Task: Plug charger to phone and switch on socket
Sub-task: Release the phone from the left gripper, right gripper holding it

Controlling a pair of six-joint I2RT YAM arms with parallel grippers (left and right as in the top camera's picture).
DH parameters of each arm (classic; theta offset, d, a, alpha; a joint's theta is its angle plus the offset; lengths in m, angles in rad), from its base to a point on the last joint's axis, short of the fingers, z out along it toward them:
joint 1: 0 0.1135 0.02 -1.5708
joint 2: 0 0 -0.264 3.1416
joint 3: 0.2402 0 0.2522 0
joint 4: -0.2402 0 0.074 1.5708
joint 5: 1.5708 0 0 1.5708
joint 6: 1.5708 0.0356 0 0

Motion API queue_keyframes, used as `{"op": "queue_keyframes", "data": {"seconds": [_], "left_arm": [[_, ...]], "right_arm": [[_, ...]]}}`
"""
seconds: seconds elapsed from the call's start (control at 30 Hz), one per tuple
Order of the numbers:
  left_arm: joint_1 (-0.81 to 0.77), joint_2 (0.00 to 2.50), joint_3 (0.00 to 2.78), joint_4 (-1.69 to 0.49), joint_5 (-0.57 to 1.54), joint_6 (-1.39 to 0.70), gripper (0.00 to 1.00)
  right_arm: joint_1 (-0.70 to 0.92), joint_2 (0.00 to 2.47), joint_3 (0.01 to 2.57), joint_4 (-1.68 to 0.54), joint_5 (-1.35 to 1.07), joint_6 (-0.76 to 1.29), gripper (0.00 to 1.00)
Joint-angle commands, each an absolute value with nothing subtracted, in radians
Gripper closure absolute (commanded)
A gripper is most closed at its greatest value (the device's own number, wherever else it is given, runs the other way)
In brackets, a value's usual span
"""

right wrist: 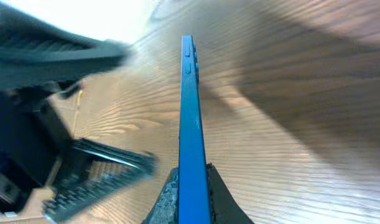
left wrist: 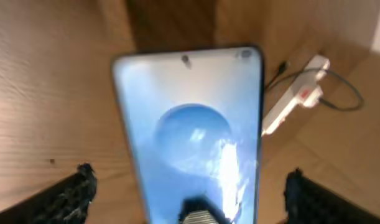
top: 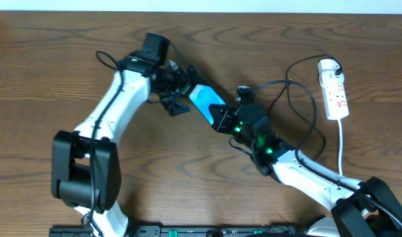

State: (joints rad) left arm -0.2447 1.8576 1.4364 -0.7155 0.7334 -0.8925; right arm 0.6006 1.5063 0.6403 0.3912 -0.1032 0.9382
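- Looks to be at the first step, readying the phone (top: 202, 100) for the charger (top: 273, 83): no plug in it yet, socket (top: 333, 89) not yet touched.
- Grips the phone's lower end with the right gripper (top: 222, 118), jaws closed across its front and back, keeping it raised above the table (top: 56, 66) with its screen tilted upward.
- Hovers the left gripper (top: 176, 99) at the phone's opposite end, jaws spread wide to either side of the screen and holding nothing.
- Leaves the socket lying well apart from the phone, beyond the right arm, with the charger's lead looping from there back toward the phone.
- Probably calls next for taking up the plug tip with the free left jaws, then lining it up squarely with the phone's port while holding the phone steady.
- Cannot find the port in any view, nor say which end of the phone carries it.
- Cannot make out the plug tip against the dark right arm beside the phone, nor read the socket's switch position.
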Motion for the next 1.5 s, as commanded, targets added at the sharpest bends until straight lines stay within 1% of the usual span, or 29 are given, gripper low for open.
{"op": "queue_keyframes", "data": {"seconds": [0.0,0.03,0.07,0.1,0.13,0.17,0.2,0.3,0.37,0.5,0.53,0.57,0.67,0.8,0.97,1.1,1.27,1.47], "left_arm": [[-0.116,1.793,1.443,-0.750,0.812,-0.711,0.02],[-0.083,1.777,1.443,-0.788,0.811,-0.667,0.01],[-0.041,1.752,1.443,-0.842,0.807,-0.595,0.01],[0.008,1.715,1.443,-0.931,0.755,-0.535,0.01],[0.030,1.695,1.443,-0.975,0.715,-0.515,0.01],[0.074,1.642,1.443,-1.072,0.627,-0.459,0.01],[0.091,1.612,1.440,-1.110,0.602,-0.434,0.01],[0.113,1.538,1.417,-1.152,0.591,-0.381,0.01],[0.117,1.440,1.369,-1.180,0.590,-0.298,0.01],[0.120,1.269,1.207,-1.138,0.590,-0.263,0.01],[0.120,1.198,1.114,-1.085,0.591,-0.322,0.01],[0.120,1.146,1.026,-1.016,0.599,-0.431,0.01],[0.119,1.121,0.945,-0.927,0.648,-0.554,0.01],[0.119,1.141,0.866,-0.786,0.810,-0.694,0.01],[0.118,1.222,0.859,-0.775,0.861,-0.793,0.01],[0.110,1.278,0.859,-0.775,0.887,-0.804,0.01],[0.059,1.332,0.859,-0.765,0.887,-0.824,0.02],[-0.012,1.346,0.859,-0.674,0.888,-0.924,0.02]], "right_arm": [[0.520,1.422,0.662,0.343,-0.169,0.970,0.99],[0.496,1.413,0.662,0.332,-0.200,1.013,0.99],[0.455,1.412,0.662,0.336,-0.286,1.105,0.99],[0.434,1.413,0.661,0.336,-0.331,1.162,0.99],[0.415,1.414,0.660,0.337,-0.372,1.217,0.99],[0.401,1.414,0.660,0.337,-0.405,1.267,0.99],[0.395,1.414,0.660,0.339,-0.421,1.302,0.99],[0.397,1.414,0.660,0.364,-0.449,1.373,0.99],[0.402,1.414,0.660,0.402,-0.479,1.408,0.99],[0.426,1.416,0.659,0.408,-0.477,1.422,0.99],[0.440,1.418,0.659,0.408,-0.478,1.444,0.99],[0.447,1.420,0.659,0.408,-0.477,1.444,0.99],[0.454,1.422,0.659,0.403,-0.479,1.444,0.99],[0.469,1.426,0.659,0.367,-0.482,1.490,0.99],[0.469,1.427,0.659,0.313,-0.482,1.496,0.99],[0.469,1.427,0.659,0.308,-0.494,1.518,0.99],[0.469,1.427,0.659,0.298,-0.508,1.533,0.99],[0.469,1.427,0.659,0.294,-0.519,1.542,0.99]]}}
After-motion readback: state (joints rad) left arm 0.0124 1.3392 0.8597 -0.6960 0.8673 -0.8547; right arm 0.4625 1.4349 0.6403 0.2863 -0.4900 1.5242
